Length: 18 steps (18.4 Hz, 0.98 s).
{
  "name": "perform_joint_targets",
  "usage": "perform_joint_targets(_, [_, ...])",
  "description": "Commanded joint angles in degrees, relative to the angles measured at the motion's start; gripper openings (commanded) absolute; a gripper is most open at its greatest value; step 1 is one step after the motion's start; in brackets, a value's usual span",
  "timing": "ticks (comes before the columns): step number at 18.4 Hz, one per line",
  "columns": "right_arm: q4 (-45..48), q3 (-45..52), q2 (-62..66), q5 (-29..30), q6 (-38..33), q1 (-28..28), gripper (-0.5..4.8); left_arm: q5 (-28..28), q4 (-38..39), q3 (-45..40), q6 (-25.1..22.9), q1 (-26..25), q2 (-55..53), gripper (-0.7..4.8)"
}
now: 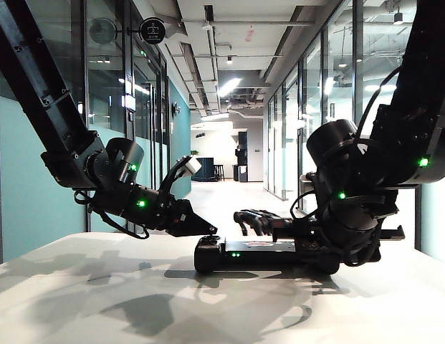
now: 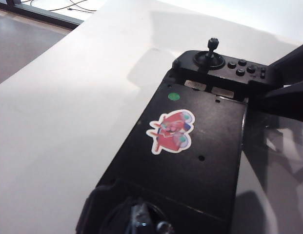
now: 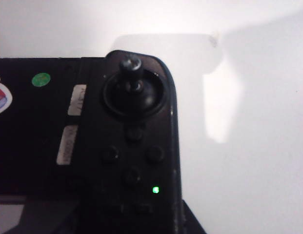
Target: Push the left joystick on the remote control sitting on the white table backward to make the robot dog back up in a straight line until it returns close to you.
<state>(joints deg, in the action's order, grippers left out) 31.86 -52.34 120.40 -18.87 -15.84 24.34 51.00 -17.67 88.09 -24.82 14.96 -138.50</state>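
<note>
The black remote control (image 1: 256,251) lies flat on the white table (image 1: 100,301), with green lights on its near side. My left gripper (image 1: 208,231) is shut to a point over the remote's left end. In the left wrist view the left joystick (image 2: 140,217) sits in its round well close under the camera, and the gripper's fingers do not show. My right gripper (image 1: 329,247) is shut on the remote's right end, one dark finger (image 3: 192,225) against its edge. The right thumbstick (image 3: 131,66) stands upright. The robot dog (image 1: 259,221) stands just behind the remote.
A red sticker (image 2: 171,131) and a green dot (image 2: 174,96) mark the remote's flat middle. The table's rounded edge (image 2: 53,46) drops to the grey floor with cables. A long glass-walled corridor (image 1: 222,165) runs away behind the dog.
</note>
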Motion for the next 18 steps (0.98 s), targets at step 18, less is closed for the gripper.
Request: perform_joint_targets(18, [0.22,-0.24,-0.24,-0.39,-0.22,-0.07,1.98,-28.83,0.11,0.35,18.25,0.22,4.02,-0.05])
